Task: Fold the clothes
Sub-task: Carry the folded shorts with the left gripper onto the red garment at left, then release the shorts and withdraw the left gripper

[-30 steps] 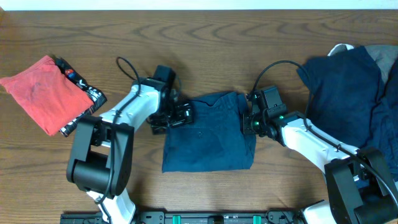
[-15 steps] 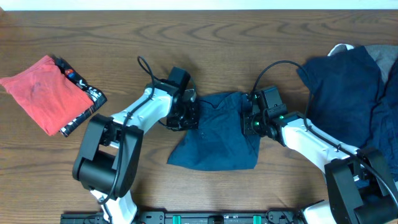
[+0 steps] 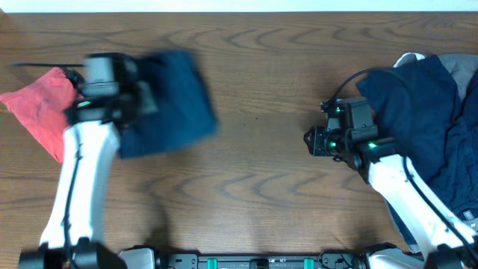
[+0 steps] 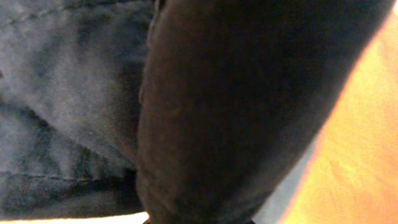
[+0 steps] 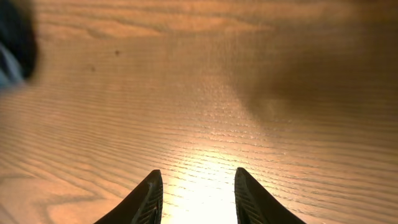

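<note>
The folded navy shorts [image 3: 170,101] hang blurred in the air at the left of the table, with my left gripper [image 3: 143,97] shut on them. Their dark cloth [image 4: 74,93] fills the left wrist view and hides the fingers. Just left of them lies the red garment [image 3: 37,112], partly covered by the left arm. My right gripper [image 3: 312,140] stands open over bare wood at the right, and nothing lies between its fingers [image 5: 149,196]. In the right wrist view the right gripper [image 5: 198,172] shows only table under it.
A pile of navy clothes [image 3: 418,104] with a grey and a white piece lies at the far right, behind the right arm. Bare wooden table [image 3: 254,149] spans the middle.
The left arm has swung far to the left, carrying the shorts off the table's middle toward the red garment. The right gripper has come off the shorts and drawn back to the right.
</note>
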`<state>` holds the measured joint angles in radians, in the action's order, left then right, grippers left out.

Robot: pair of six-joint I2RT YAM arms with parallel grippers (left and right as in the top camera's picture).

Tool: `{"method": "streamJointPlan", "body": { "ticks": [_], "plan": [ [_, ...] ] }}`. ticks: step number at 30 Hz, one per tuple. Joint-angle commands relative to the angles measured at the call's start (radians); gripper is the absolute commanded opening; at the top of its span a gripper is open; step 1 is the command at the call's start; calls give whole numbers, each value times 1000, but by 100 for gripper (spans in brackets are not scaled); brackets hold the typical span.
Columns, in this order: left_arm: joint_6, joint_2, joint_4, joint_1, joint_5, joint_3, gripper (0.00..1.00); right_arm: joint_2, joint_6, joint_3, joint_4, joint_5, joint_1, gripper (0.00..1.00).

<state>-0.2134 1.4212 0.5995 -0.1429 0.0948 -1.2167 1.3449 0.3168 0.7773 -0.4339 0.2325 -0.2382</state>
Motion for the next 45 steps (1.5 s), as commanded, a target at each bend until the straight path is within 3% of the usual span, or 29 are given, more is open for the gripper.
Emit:
{"method": "streamJointPlan", "body": {
  "ticks": [1, 7, 16, 24, 30, 40, 41, 42, 43, 44, 45],
  "plan": [
    [35, -53, -105, -122, -81, -30, 6, -33, -27, 18, -12, 4, 12, 36],
    [34, -33, -273, -280, -81, -29, 6, -38, -27, 18, -31, 4, 11, 36],
    [34, 103, -277, -366, -81, -29, 6, -38, -26, 18, -42, 4, 11, 36],
    [34, 109, -295, -370, -81, -29, 6, -38, -26, 18, -46, -1, 11, 37],
    [26, 109, -196, -400, -81, -29, 6, -38, -27, 18, -53, -21, 11, 38],
    [-260, 109, 74, -595, -81, -29, 6, -38, -27, 18, -57, -20, 11, 38],
    [-283, 109, 98, -615, -81, -29, 17, -38, -26, 18, -57, -20, 11, 38],
    [-296, 109, 117, -630, -81, -29, 42, -38, -26, 18, -57, -20, 11, 38],
    [-310, 109, 135, -645, -81, -29, 76, -38, -26, 18, -57, -20, 11, 38],
    [-327, 109, 151, -661, -80, -29, 100, -38, -26, 18, -57, -20, 11, 39],
    [-336, 109, 156, -667, -79, -29, 98, -38, -26, 18, -57, -20, 11, 39]
  ]
}}
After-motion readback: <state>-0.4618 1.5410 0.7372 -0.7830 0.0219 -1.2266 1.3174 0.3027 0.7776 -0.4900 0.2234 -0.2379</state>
